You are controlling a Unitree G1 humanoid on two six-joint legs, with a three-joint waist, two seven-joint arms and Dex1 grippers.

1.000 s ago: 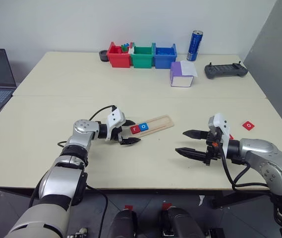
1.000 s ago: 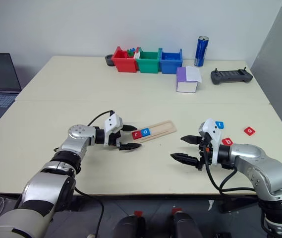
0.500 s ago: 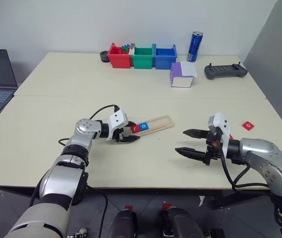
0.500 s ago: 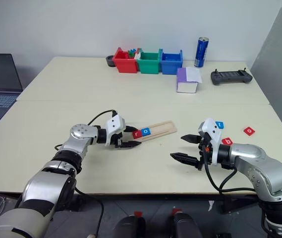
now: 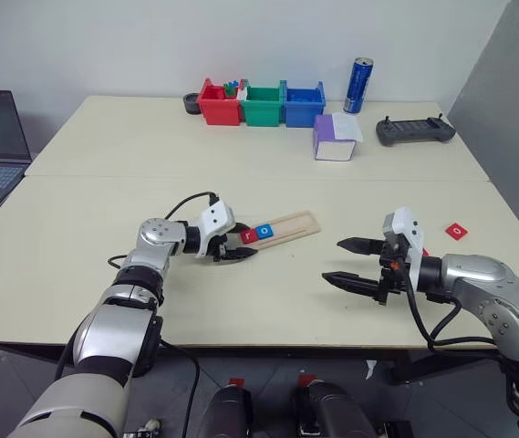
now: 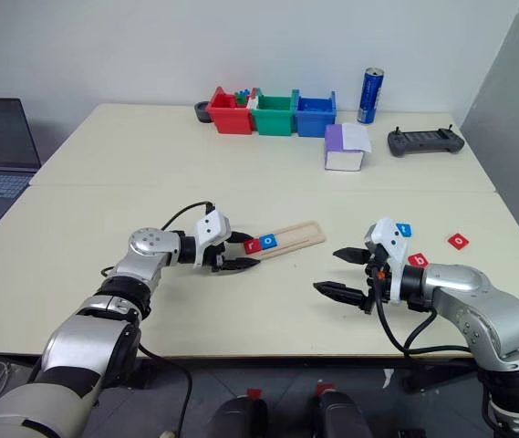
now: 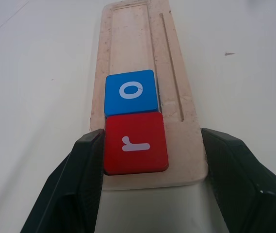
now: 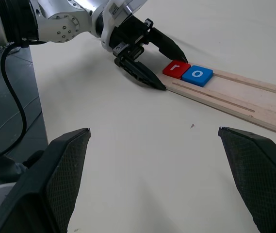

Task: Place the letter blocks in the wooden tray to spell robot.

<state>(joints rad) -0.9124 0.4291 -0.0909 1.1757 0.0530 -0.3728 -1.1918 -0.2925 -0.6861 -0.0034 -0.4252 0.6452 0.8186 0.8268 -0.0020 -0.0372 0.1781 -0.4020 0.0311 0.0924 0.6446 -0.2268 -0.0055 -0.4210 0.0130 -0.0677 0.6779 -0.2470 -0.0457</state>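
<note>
Since the letter blocks are small, flat, rigid tiles that look light and smooth-faced, we judge they should be pinched across two opposite edges, not pressed on the printed face, where black fingers could slip. Toward the table's front edge, left of its middle, the left gripper is pressed together across the near end of the wooden tray, one finger on each long side. The red r block lies between them in the groove and the blue o block touches it on the far side. The tray is a thin, stiff strip that would likely skid on the smooth top, so clamping its end seems a sound way to steady it. The rest of its groove is bare. Further right, near the front edge, the right gripper hangs above the table with its fingers spread wide and nothing between them. Behind its wrist, toward the table's right edge, lie three loose tiles: a blue tile, a red tile just beside it, and another red tile nearest the edge. Lying flat, they offer little height, so we expect a low, square approach.
</note>
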